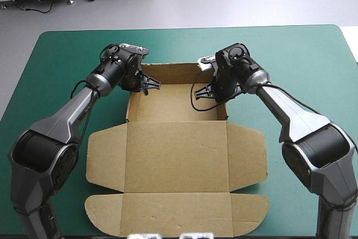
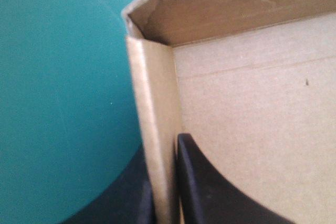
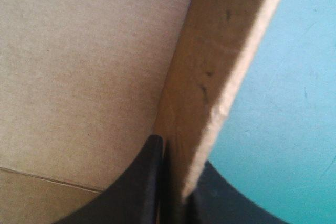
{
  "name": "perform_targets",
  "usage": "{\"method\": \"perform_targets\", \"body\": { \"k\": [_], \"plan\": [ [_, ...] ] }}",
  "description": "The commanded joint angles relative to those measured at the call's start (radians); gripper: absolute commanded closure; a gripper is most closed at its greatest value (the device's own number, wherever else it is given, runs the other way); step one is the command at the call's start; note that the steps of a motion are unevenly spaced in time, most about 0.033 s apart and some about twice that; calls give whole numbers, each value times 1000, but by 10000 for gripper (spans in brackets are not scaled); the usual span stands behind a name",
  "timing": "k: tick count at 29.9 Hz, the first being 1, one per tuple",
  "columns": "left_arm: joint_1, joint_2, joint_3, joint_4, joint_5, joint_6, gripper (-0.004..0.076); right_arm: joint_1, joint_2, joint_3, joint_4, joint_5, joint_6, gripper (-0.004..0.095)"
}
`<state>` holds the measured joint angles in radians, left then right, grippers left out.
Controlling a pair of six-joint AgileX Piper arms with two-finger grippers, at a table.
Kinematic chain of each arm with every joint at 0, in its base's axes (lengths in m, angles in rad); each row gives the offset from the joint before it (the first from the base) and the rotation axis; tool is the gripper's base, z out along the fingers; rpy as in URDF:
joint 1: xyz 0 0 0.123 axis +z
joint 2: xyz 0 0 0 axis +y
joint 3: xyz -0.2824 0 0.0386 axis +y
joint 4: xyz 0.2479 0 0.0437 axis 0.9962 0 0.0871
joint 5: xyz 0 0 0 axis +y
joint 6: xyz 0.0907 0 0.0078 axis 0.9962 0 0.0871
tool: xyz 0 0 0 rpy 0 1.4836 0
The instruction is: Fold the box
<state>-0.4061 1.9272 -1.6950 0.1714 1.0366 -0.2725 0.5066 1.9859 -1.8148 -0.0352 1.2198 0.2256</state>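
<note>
The brown box [image 1: 176,155] lies mid-table with its far half raised into a tray and the lid with its flaps flat toward the near edge. My left gripper [image 1: 146,85] sits at the tray's far left corner, shut on the left side wall [image 2: 153,129], one black finger [image 2: 210,192] inside and one outside. At the far right corner my right gripper [image 1: 211,90] is shut on the right side wall [image 3: 210,103], one finger [image 3: 142,187] inside the tray. The back wall [image 1: 170,72] stands upright between them.
Teal-green cover [image 1: 313,60] lies bare on both sides of the box and beyond the back wall. The lid's rounded front flap [image 1: 176,214] reaches nearly to the table's near edge.
</note>
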Motion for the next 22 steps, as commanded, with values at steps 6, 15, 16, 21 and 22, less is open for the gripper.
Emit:
{"method": "perform_targets", "body": {
  "k": [6,15,16,21,22],
  "plan": [
    [-18,-39,-17,-90,32,57,380,5,-46,-34,13,-18,-30,481],
    [-18,-68,-17,-106,22,58,232,5,-46,-74,4,21,-30,304],
    [-18,-68,-17,-104,22,58,232,5,-46,-74,3,23,-30,304],
    [-18,-77,-17,-97,29,74,232,5,-48,-74,-28,23,-43,305],
    [-18,-87,-17,-97,24,95,232,5,-52,-74,-43,23,-48,305]
  ]
}}
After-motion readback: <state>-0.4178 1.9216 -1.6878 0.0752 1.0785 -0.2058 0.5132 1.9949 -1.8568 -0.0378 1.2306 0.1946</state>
